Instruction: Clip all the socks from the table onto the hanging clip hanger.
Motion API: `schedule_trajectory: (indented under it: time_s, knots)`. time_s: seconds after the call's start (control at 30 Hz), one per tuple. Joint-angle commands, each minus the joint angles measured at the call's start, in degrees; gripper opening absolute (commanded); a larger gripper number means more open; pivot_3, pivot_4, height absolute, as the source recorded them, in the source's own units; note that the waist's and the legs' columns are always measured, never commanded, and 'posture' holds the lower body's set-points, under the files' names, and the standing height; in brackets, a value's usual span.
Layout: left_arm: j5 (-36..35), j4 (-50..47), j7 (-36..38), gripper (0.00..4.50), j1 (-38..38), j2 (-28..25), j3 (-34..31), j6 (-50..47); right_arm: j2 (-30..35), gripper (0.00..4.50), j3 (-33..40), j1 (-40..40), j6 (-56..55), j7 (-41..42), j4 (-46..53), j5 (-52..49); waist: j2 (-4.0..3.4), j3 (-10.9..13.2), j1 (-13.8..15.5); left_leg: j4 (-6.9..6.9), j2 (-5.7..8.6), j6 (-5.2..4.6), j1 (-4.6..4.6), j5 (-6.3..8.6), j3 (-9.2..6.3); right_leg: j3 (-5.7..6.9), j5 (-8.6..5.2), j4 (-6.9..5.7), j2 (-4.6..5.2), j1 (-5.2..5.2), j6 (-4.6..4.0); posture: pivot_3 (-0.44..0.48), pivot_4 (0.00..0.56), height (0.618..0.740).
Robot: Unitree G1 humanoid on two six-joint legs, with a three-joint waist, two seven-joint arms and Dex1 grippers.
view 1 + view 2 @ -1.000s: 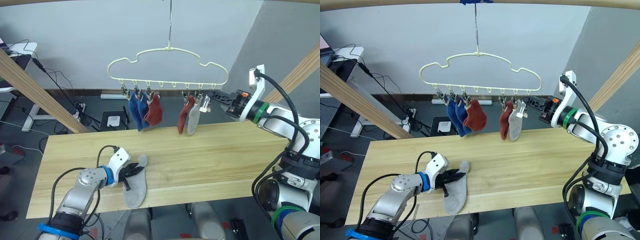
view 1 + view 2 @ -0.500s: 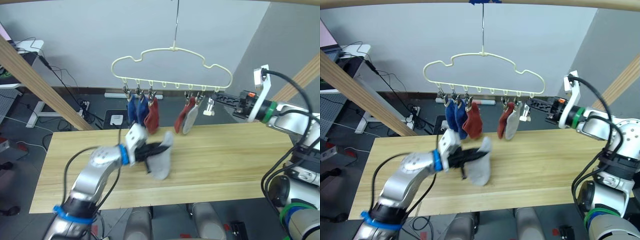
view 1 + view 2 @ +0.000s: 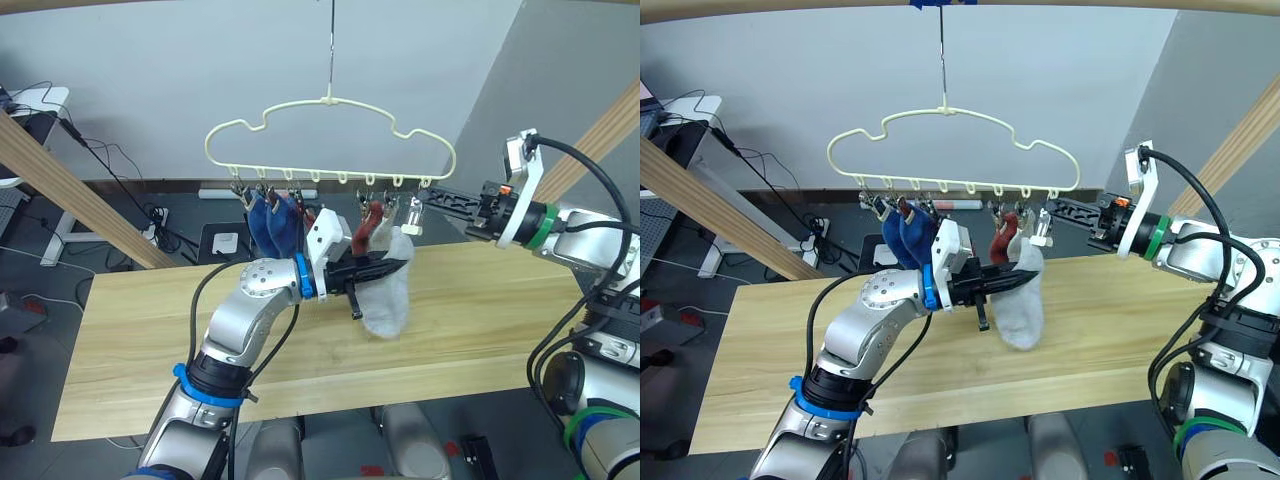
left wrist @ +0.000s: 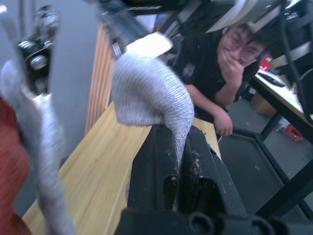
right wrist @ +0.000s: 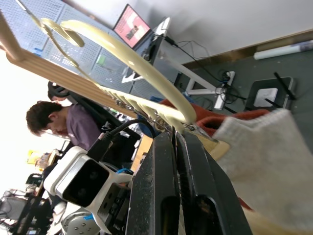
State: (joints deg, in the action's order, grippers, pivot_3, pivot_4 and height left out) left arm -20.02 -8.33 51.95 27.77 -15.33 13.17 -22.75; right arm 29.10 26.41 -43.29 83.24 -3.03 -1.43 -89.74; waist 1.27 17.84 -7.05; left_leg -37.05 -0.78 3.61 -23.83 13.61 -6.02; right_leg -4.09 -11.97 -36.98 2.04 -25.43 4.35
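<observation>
I look onto a pale grey wall (image 3: 180, 70) behind the desk (image 3: 130, 340), with a darker grey panel (image 3: 540, 70) to its right. The floor (image 3: 60, 265) is dark grey, strewn with cables (image 3: 125, 165). Slanted wooden poles (image 3: 70, 185) frame both sides. A white side table (image 3: 35, 100) stands far left.

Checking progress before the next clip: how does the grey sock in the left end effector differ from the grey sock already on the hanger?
The held grey sock is pinched in the left end effector and sags over the table. The hung grey sock dangles from a clip on the clip hanger. Both are light grey.
</observation>
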Motion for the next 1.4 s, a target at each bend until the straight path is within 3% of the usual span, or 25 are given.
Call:
schedule_trajectory:
  time_s: [0.03,0.5,0.93,1.03,1.37,1.4]
  knots:
    - [-1.1,-1.1,0.0,0.03,0.6,0.5,0.0,0.1,1.5,0.00,-1.9,1.1,-2.9,-1.7,2.2,-4.8,0.00,0.0,-0.2,0.00,0.00,0.00,0.01,0.00,0.00,-0.01,0.00,0.00,0.00,0.00,0.00,-0.198,0.291,0.740]
    - [-1.9,-0.7,0.1,0.03,1.4,0.9,-0.3,-0.9,7.0,0.00,-10.3,4.3,-12.2,-5.0,3.6,-15.5,0.01,0.0,-0.7,-0.01,0.00,0.00,-0.01,0.00,0.00,-0.01,-0.01,0.02,0.00,0.01,0.01,-0.193,0.295,0.740]
    - [-1.8,0.0,0.4,0.03,3.1,2.1,-0.2,-1.2,10.4,0.00,-14.7,5.7,-15.5,-2.2,5.8,-14.9,0.01,0.0,-0.7,-0.01,0.00,0.00,-0.01,0.00,0.00,-0.01,-0.02,0.03,0.00,0.01,0.03,-0.191,0.299,0.740]
    - [-1.7,0.1,0.3,0.00,3.1,2.2,-0.2,-1.1,11.1,0.74,-14.7,6.0,-15.7,-0.4,5.9,-15.4,0.01,0.0,-0.7,-0.01,0.00,0.00,-0.01,0.00,0.00,-0.01,-0.02,0.04,0.00,0.01,0.03,-0.191,0.298,0.740]
    - [-0.3,1.4,0.2,0.00,3.7,2.8,0.6,0.9,17.6,4.35,-11.7,10.7,-16.9,1.8,7.4,-16.5,0.03,0.0,-0.5,0.00,0.01,0.00,-0.02,0.00,0.01,-0.01,-0.03,0.07,0.00,0.01,0.04,-0.201,0.300,0.740]
    - [-0.2,1.6,0.2,0.00,3.8,2.9,0.6,1.1,18.7,4.43,-11.2,11.5,-16.6,3.2,8.3,-15.2,0.02,0.0,-0.5,0.00,0.01,0.00,-0.02,0.00,0.01,-0.02,-0.05,0.07,0.00,0.01,0.07,-0.201,0.300,0.740]
